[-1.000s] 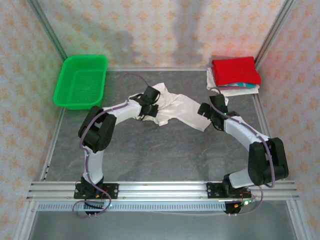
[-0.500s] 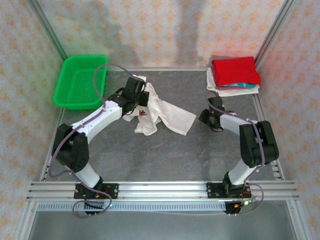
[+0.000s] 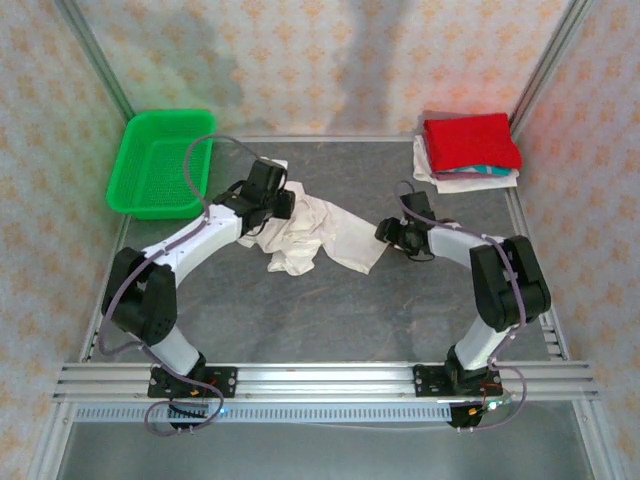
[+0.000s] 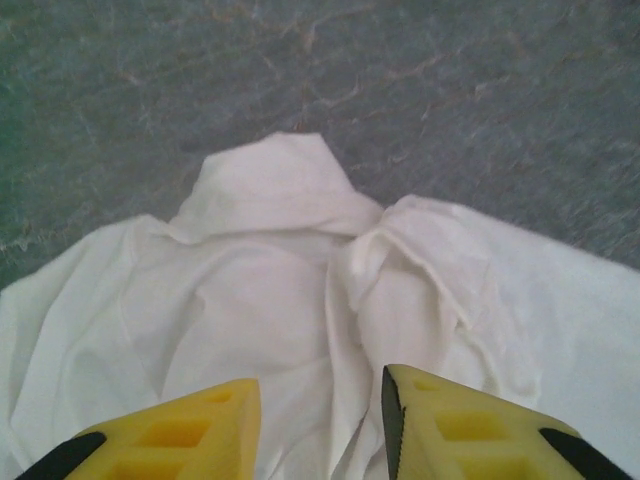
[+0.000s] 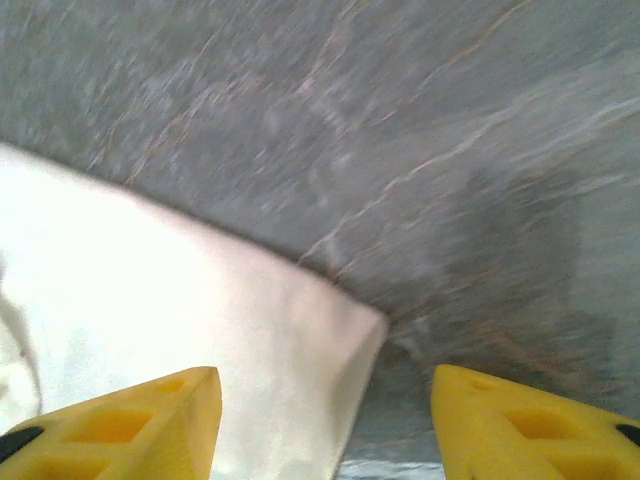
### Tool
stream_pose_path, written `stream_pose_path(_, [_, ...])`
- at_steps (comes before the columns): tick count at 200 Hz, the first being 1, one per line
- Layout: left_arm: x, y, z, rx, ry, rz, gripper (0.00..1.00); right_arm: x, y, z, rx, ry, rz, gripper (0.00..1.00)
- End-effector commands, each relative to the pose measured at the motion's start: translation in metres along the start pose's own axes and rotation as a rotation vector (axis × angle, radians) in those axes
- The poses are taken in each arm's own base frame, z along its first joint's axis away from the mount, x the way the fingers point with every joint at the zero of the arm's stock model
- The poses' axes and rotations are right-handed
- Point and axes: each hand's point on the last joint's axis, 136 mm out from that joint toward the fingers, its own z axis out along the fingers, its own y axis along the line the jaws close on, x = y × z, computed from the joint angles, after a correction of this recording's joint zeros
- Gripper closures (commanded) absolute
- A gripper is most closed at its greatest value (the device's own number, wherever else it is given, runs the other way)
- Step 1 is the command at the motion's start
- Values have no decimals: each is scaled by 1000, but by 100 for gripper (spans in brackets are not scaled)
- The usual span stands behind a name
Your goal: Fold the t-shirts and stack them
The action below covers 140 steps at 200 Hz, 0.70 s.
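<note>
A cream-white t-shirt [image 3: 318, 230] lies crumpled on the grey table, mid-field. My left gripper [image 3: 284, 203] hovers over its back left part. In the left wrist view the yellow fingers [image 4: 200, 420] stand apart above wrinkled cloth [image 4: 280, 290], and a fold runs under the gap of the left gripper [image 4: 320, 400]. My right gripper [image 3: 390, 232] sits at the shirt's right edge. Its jaws are partly open in the right wrist view, with a shirt corner [image 5: 300, 340] reaching between them at the right gripper [image 5: 325, 385]. Folded t-shirts [image 3: 468, 148], red on top, are stacked back right.
A green mesh basket [image 3: 160, 162] stands at the back left. Metal frame posts and patterned walls close in the table [image 3: 300, 310]. Bare grey surface stretches between the shirt and the arm bases.
The left gripper pulled the shirt left and slightly to the front, then opened over it, leaving the cloth bunched. The right gripper moved left to the shirt's right corner.
</note>
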Motion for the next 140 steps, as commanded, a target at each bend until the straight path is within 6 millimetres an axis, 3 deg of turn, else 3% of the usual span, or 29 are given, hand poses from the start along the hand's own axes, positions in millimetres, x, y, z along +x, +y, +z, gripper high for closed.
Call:
stream_pose_path(1, [16, 2, 14, 10, 50, 0, 53, -1, 9, 7, -23, -2, 5, 42])
stream_pose_path(15, [22, -8, 17, 60, 72, 20, 41, 1, 11, 12, -26, 8, 4, 42])
stream_pose_path(31, [30, -19, 18, 107, 94, 46, 38, 1, 12, 16, -19, 14, 0, 44])
stream_pose_path(52, [49, -27, 18, 107, 122, 105, 38, -3, 10, 20, 0, 2, -2, 50])
stream_pose_path(81, [71, -12, 25, 34, 145, 113, 46, -10, 7, 20, 21, -39, 1, 64])
stream_pose_path(108, [74, -5, 31, 17, 132, 103, 69, -16, 10, 18, 18, -55, -17, 87])
stream_pose_path(122, [68, -4, 32, 19, 118, 85, 80, -21, 12, 16, 18, -61, -26, 92])
stream_pose_path(136, [58, 2, 28, 8, 94, 47, 99, -25, 14, 12, 19, -70, -36, 95])
stream_pose_path(140, [54, 4, 26, 5, 84, 33, 100, -27, 14, 10, 20, -77, -38, 96])
